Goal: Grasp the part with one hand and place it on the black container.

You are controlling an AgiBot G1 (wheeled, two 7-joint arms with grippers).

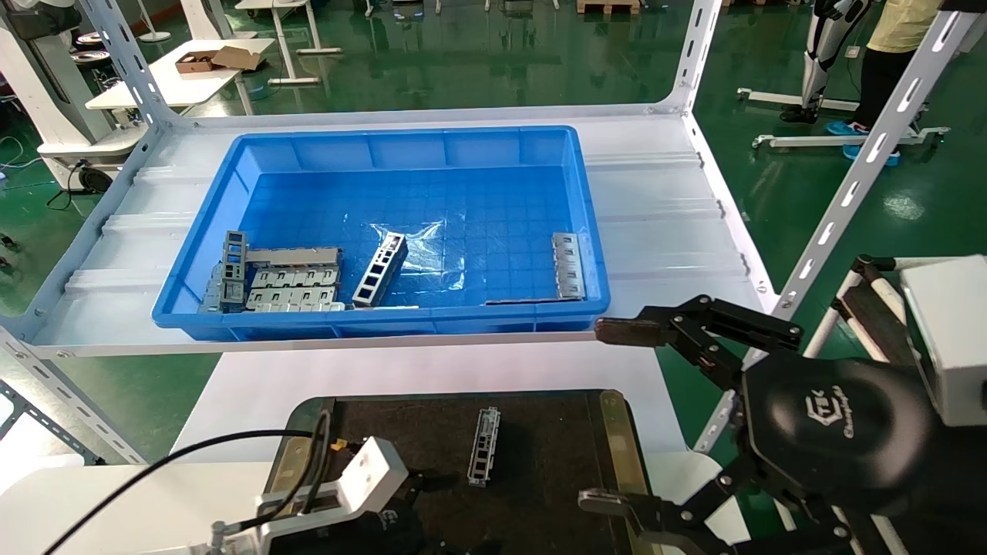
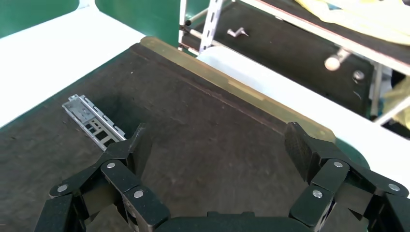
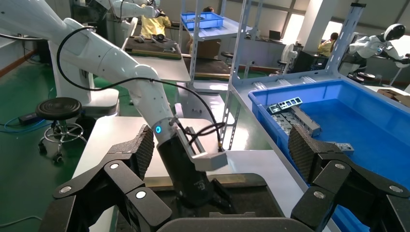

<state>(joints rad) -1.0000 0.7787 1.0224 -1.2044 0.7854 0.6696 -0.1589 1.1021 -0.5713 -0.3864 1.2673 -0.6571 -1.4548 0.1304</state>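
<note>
Black linked fingers of the left end effector (image 2: 217, 145) stand spread wide over the black container (image 2: 208, 121), holding nothing; the fingers are well above the table, and none touches the part (image 2: 94, 123). In the head view this end effector sits low at the container's near left corner, largely hidden behind its white wrist block.

The part (image 1: 484, 445) lies flat on the matt felt of the black container (image 1: 540, 439), roughly mid-tray, its length running from the near edge toward the far edge. Brass-coloured strips run along the container's left and right sides. The container rests on the white desk (image 1: 432, 370).

The right end effector (image 1: 609, 416) hangs off the container's right side, fingers spread wide apart and empty, one fingertip up near the shelf's front edge, the other low by the tray's right strip.

Beyond the desk, a white shelf (image 1: 655, 216) carries a blue plastic bin (image 1: 401, 146) with grey metal pieces along its near wall, left and right.
</note>
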